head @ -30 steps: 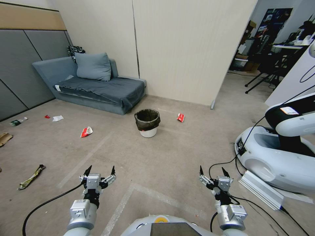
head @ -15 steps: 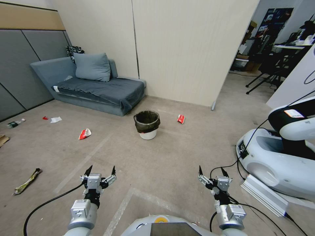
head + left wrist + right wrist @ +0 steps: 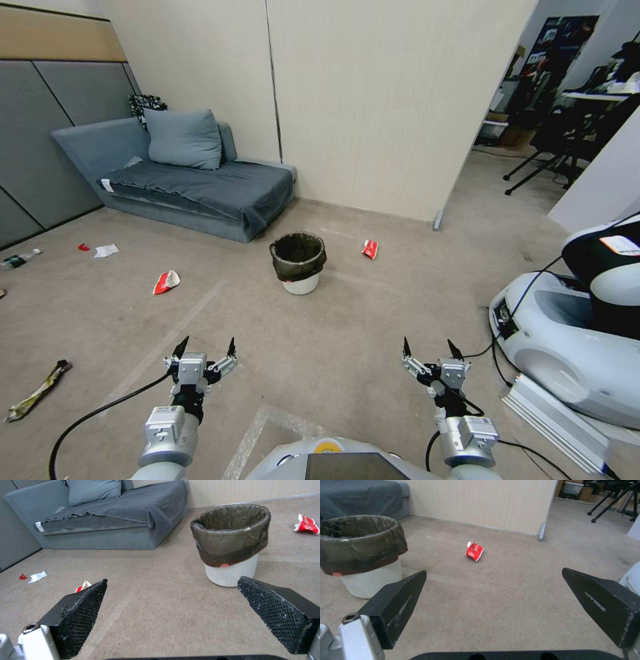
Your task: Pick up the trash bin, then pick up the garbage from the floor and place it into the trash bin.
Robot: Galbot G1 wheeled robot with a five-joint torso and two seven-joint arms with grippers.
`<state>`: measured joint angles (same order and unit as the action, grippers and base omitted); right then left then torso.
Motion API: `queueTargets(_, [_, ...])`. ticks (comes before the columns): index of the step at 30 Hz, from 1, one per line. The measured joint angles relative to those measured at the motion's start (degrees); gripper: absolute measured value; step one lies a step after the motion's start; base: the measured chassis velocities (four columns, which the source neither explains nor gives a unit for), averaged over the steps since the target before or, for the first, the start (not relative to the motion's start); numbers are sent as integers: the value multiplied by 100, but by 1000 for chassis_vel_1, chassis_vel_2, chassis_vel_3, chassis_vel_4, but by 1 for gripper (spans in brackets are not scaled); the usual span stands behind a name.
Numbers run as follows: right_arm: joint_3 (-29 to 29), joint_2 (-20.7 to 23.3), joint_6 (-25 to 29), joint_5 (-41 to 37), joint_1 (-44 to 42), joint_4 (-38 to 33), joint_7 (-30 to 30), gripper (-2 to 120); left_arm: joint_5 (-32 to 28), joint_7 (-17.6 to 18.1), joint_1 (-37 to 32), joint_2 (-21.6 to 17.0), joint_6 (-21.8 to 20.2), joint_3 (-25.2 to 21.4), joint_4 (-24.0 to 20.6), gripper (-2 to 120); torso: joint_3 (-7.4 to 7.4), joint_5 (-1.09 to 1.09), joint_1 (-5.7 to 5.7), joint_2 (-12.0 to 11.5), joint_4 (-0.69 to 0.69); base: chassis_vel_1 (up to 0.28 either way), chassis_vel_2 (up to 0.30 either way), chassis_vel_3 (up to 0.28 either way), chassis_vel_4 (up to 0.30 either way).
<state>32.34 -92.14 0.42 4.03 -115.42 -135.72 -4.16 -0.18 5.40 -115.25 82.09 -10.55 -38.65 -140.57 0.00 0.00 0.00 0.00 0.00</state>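
Ahead at twelve o'clock stood the trash bin [image 3: 299, 262], so I held left gripper [image 3: 204, 348] and right gripper [image 3: 431, 349] wide open, empty, ready to take it.

Bottle [image 3: 15, 259] — cut by left edge

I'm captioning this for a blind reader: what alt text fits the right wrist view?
The open right pincer hovers low over beige carpet, its two black fingers spread wide. Beyond them stand a white trash bin with a dark bag liner and a crumpled red-and-white wrapper lying apart from it, near a pale wall panel.
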Motion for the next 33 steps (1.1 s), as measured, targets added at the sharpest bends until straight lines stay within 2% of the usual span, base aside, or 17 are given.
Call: queueTargets(33, [-11,0,65,30,0,46,11,100,-20,25,-27,-44,32,2,-36,100,0,-1,0,0,1,-145,147,144,-146])
